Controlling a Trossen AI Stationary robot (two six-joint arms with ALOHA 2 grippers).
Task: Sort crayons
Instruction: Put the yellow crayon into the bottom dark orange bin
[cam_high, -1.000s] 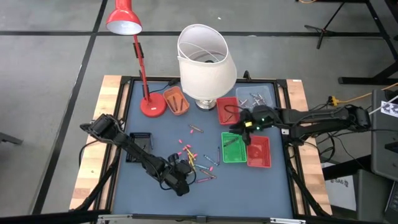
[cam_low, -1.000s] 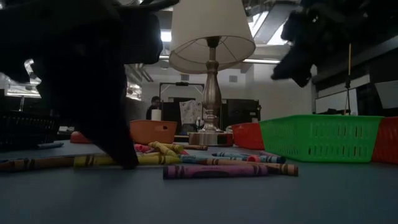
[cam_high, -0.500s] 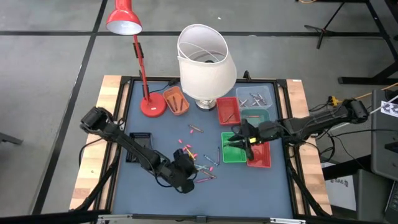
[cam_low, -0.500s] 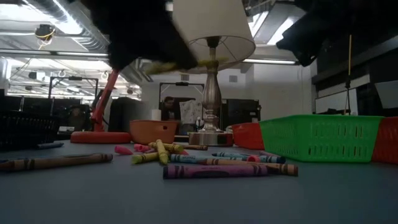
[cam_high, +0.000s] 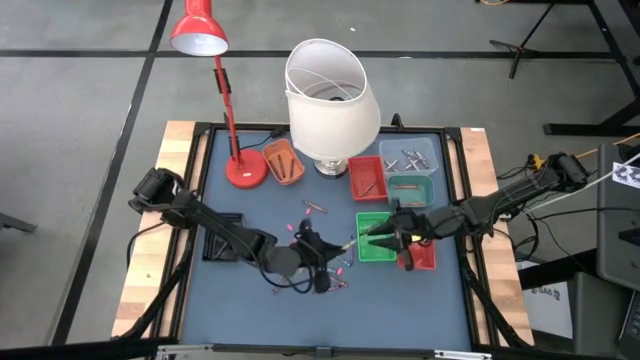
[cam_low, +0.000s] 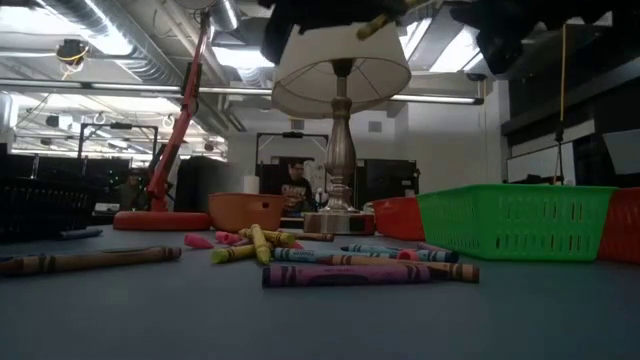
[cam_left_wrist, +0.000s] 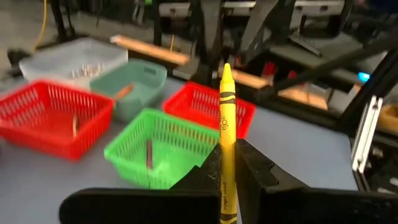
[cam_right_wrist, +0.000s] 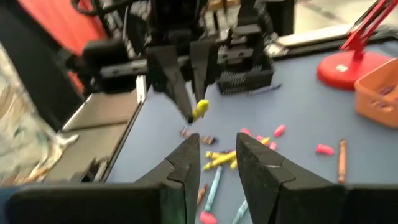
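The step in hand looks like a handover or carry of one yellow crayon toward the baskets: it is lifted off the desk, clear of the loose pile. The next move, as I judge it, calls for either bringing the crayon over a matching basket, or closing the gap to the facing tool so that it can take the free end; no yellow basket shows, so the target is unclear.

Taking the green basket as landmark: the left arm reaches high across the desk from the far side of the crayon pile, its left tool near the basket's outer side and pointing toward it, fingers pressed together on the yellow crayon, which stands upright between them. The right arm stretches in from the opposite edge of the desk, its right tool over the basket, fingers spread and holding nothing, aimed at the left tool.

The remaining crayons lie scattered on the desk just beside the basket, below the left tool
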